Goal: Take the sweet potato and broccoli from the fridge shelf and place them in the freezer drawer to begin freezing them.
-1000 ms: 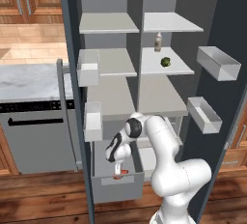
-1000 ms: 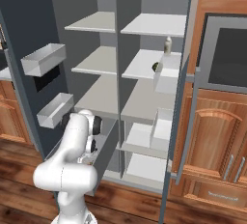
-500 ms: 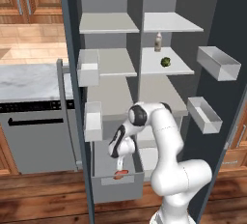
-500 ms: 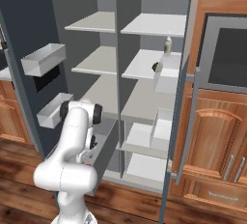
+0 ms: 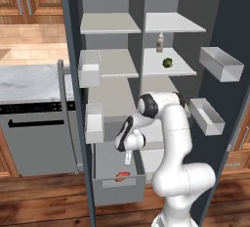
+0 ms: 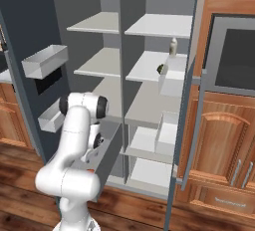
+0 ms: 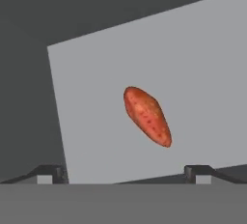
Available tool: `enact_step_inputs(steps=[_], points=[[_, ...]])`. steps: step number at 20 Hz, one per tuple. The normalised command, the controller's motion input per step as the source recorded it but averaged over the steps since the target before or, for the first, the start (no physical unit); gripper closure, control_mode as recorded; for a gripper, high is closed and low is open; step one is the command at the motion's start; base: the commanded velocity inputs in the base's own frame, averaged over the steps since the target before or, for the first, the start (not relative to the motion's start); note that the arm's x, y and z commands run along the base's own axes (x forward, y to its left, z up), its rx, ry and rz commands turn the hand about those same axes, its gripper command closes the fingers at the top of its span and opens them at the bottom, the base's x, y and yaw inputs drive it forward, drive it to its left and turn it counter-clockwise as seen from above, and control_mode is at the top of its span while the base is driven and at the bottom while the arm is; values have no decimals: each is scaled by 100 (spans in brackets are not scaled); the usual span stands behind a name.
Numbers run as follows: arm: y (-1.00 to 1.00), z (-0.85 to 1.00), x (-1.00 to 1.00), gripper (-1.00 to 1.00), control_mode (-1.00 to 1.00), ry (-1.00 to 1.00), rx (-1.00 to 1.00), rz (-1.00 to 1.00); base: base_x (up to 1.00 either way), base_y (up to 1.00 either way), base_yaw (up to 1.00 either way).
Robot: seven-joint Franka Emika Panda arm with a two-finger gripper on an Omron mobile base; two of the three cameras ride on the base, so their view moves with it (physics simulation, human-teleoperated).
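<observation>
The sweet potato (image 7: 147,116), an oblong orange-red lump, lies loose on the grey floor of the pulled-out freezer drawer (image 5: 117,192); from the left base camera it peeks over the drawer front (image 5: 123,175). My gripper (image 5: 128,159) hangs open just above it, pointing down into the drawer, fingertips (image 7: 200,171) wide apart with nothing between them. The broccoli (image 5: 167,63) sits on the right-hand fridge shelf, well above the hand, and shows again past a door bin in the right base view (image 6: 161,68).
A small brownish bottle (image 5: 159,42) stands on the shelf behind the broccoli. White bins (image 5: 90,68) hang on the left door and grey bins (image 5: 220,63) on the right door. A dishwasher (image 5: 36,133) and marble counter sit to the left.
My hand has risen out of the drawer. The sweet potato stays behind on the drawer floor.
</observation>
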Motion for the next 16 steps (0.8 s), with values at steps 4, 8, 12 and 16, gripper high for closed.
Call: enact_step_inputs(steps=[4, 8, 12, 16], points=[[-17, 86, -7, -100, -100, -4, 3, -4, 0, 0, 0], [-21, 86, -10, -100, -100, -1, 3, -5, 0, 0, 0], [-21, 88, -18, -100, -100, 0, 5, -8, 0, 0, 0], [-18, 89, -21, -100, -100, 0, 7, -11, 0, 0, 0]])
